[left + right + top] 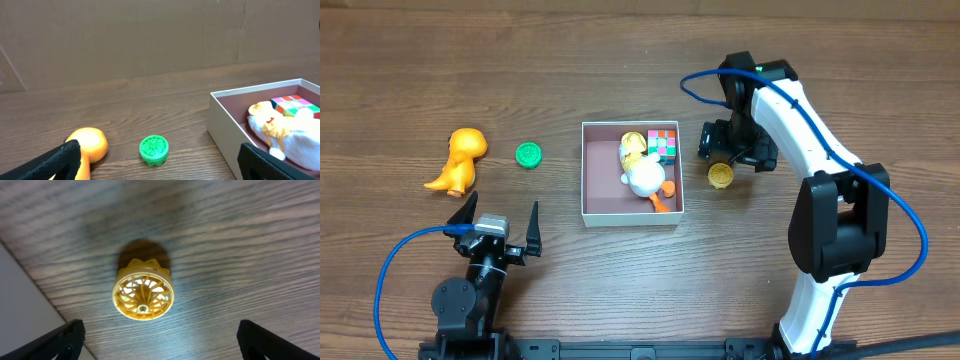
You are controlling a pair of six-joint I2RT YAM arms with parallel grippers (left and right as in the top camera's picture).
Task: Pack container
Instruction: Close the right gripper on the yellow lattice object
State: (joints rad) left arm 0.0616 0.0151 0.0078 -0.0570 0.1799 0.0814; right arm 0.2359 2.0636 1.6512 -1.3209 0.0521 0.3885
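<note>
container (603, 188): white square box in the middle of the wooden table (840, 60), between the two arms.
inside the container: a white and yellow duck toy (642, 172) and a colourful cube (663, 144), touching each other on the right side.
left gripper (502, 212): released, jaws spread wide, nothing in them; it is at the front-left of the container, apart from it.
right gripper (160, 332): released, jaws wide, pointing down over the yellow disc (143, 294); the fingers do not touch it.
yellow disc: on the table, just beside the right wall of the container.
green disc (528, 155): on the table, near the left wall.
orange dinosaur (458, 160): further left, apart from the green disc.
</note>
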